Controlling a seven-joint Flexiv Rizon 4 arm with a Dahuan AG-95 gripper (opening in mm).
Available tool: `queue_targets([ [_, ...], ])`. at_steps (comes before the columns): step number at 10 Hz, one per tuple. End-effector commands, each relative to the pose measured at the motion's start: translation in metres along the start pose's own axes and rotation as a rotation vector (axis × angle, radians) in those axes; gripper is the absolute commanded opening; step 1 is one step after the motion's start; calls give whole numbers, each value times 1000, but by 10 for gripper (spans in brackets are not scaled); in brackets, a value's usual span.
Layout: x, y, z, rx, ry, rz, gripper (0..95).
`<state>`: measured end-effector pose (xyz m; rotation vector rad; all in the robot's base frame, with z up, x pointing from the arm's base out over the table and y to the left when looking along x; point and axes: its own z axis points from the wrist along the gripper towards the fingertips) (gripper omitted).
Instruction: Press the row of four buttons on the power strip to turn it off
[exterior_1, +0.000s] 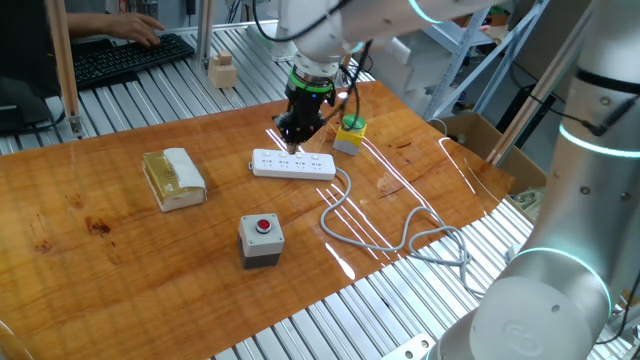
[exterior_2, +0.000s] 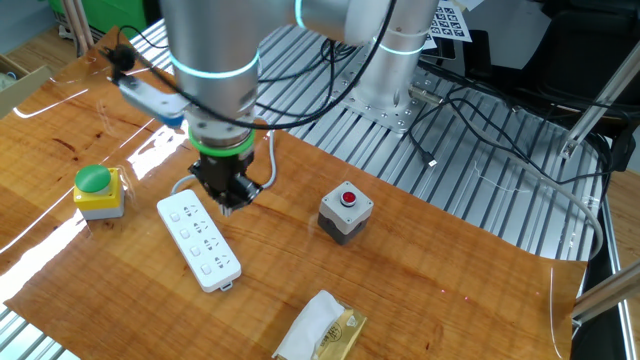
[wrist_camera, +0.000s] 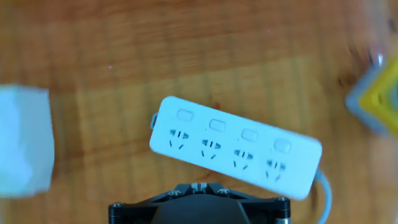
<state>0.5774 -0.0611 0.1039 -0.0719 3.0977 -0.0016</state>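
The white power strip (exterior_1: 293, 164) (exterior_2: 199, 240) lies flat on the wooden table, its cable (exterior_1: 400, 235) trailing off one end. In the hand view the power strip (wrist_camera: 236, 146) sits slanted just ahead of the fingers, and the four buttons (wrist_camera: 249, 134) run in one line along its far edge, above the sockets. My gripper (exterior_1: 293, 140) (exterior_2: 228, 205) hangs over the table just beside the strip's long edge. Its tips (wrist_camera: 199, 185) meet at the bottom of the hand view, shut on nothing.
A grey box with a red button (exterior_1: 261, 240) (exterior_2: 345, 211) stands near the strip. A green knob on a yellow base (exterior_1: 351, 133) (exterior_2: 98, 190) (wrist_camera: 379, 102) sits past the strip's cable end. A tan-and-white block (exterior_1: 174, 178) (exterior_2: 320, 330) lies farther off.
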Motion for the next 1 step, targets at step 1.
queue_targets([
  [1, 20, -1, -5, 46, -29, -189, 0],
])
